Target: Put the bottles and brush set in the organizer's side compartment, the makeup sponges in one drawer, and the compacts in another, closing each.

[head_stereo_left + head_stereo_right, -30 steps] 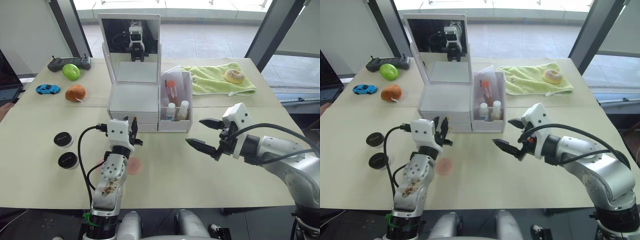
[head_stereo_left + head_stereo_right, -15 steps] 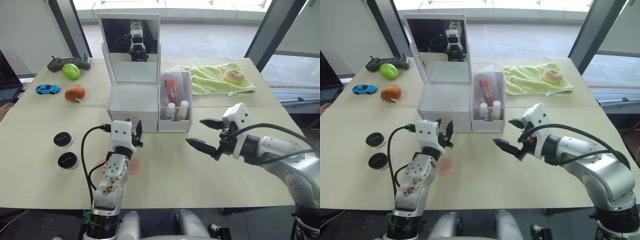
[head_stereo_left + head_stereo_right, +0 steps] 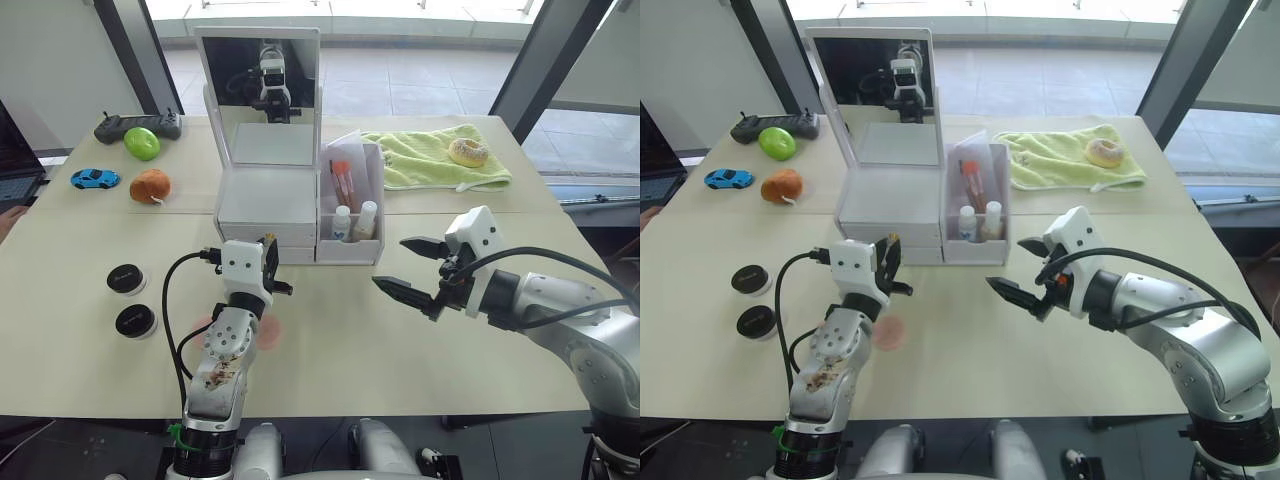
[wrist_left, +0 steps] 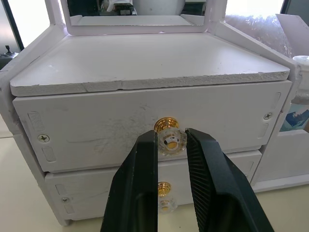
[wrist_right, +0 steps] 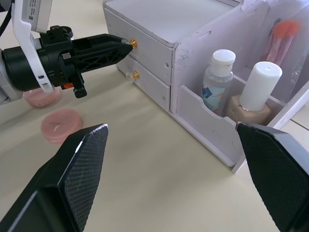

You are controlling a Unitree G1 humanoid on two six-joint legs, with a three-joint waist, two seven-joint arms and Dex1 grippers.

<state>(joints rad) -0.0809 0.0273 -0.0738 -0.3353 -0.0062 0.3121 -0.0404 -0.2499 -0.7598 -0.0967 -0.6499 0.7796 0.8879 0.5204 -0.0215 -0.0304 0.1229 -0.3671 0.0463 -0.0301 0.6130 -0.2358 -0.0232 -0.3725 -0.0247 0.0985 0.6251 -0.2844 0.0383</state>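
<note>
Left wrist view is showing the left claw (image 4: 171, 145), fingers slightly apart, bracketing the top drawer knob (image 4: 170, 140) directly ahead, while the right claw (image 3: 408, 268) is hanging open.

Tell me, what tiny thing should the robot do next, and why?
Probably close the left gripper on the top drawer's knob and pull gently. Its jaws sit either side of that knob, both drawers look shut, and the pink sponges and black compacts wait on the table. The right gripper hangs open nearby.
</note>
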